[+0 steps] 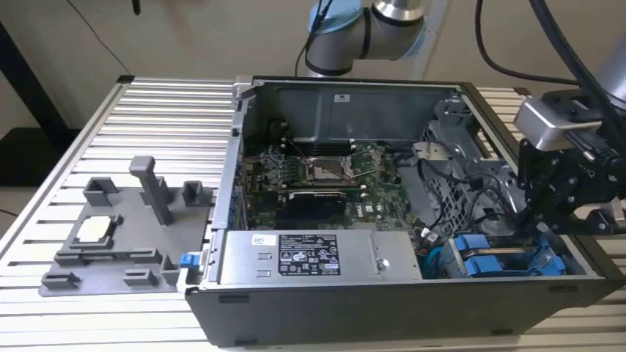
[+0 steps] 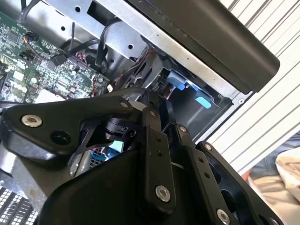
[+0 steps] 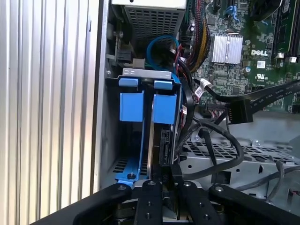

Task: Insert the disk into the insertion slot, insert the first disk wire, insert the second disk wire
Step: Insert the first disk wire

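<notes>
In the first wrist view the disk point(image 3: 164, 110) stands edge-on in its bright blue carrier, down inside the insertion slot point(image 3: 145, 72) of the grey metal drive cage. My gripper point(image 3: 164, 176) is shut on the plug end of a black disk wire, beside the disk. In the exterior view the gripper point(image 1: 547, 220) hangs over the cage point(image 1: 509, 257) at the case's front corner on the exterior view's right. Loose black wires point(image 3: 211, 136) with a dark connector point(image 3: 239, 112) lie beside the cage, one of them running to the plug I hold. The second wrist view shows the gripper point(image 2: 164, 119) above blue parts point(image 2: 180, 82).
A second blue carrier point(image 3: 131, 107) fills the neighbouring bay. The open computer case holds a motherboard point(image 1: 323, 172) and a grey power-supply box point(image 1: 313, 257). It lies on a slatted aluminium table point(image 1: 157, 110). A grey fixture plate point(image 1: 117, 235) sits at the exterior view's left.
</notes>
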Motion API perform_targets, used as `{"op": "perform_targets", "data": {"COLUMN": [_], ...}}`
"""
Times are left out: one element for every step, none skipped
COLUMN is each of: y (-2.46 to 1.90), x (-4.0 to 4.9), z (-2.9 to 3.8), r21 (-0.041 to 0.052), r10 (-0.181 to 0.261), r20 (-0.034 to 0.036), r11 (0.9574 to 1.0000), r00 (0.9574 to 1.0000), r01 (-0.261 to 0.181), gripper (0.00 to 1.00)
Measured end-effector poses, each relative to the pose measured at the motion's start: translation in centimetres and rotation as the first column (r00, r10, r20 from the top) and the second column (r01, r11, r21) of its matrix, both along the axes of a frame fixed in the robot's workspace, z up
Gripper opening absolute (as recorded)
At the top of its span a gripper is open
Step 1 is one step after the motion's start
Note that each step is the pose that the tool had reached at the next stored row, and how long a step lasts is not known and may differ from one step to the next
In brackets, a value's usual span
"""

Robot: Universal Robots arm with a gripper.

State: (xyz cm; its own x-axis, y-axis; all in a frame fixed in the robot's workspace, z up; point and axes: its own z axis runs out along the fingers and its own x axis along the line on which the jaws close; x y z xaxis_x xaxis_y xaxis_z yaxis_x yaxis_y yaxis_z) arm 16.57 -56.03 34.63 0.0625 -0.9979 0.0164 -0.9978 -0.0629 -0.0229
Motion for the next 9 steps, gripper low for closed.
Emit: {"op": "perform_targets", "data": {"y": [0.00, 0.01, 0.02, 0.03, 0.03, 0.03, 0.04, 0.04, 0.04], "x": [0.00, 0.00, 0.00, 0.00, 0.00, 0.00, 0.00, 0.00, 0.02], "z": [-0.05, -0.09, -0.13, -0.16, -0.18, -0.22, -0.26, -0.30, -0.33], "r21": [0.0001, 0.0000, 0.0000, 0.0004, 0.0009, 0.0013, 0.0015, 0.0017, 0.0021], "r10": [-0.004, -0.008, -0.010, -0.011, -0.011, -0.011, -0.011, -0.011, -0.011], "r20": [0.0000, 0.0000, 0.0000, 0.0000, 0.0000, -0.0001, -0.0001, 0.0000, 0.0000], "r11": [1.0000, 1.0000, 0.9999, 0.9999, 0.9999, 0.9999, 0.9999, 0.9999, 0.9999], "r00": [1.0000, 1.0000, 0.9999, 0.9999, 0.9999, 0.9999, 0.9999, 0.9999, 0.9999], "r01": [0.004, 0.008, 0.010, 0.011, 0.011, 0.011, 0.011, 0.011, 0.011], "gripper": [0.19, 0.19, 0.19, 0.19, 0.19, 0.19, 0.19, 0.19, 0.19]}}
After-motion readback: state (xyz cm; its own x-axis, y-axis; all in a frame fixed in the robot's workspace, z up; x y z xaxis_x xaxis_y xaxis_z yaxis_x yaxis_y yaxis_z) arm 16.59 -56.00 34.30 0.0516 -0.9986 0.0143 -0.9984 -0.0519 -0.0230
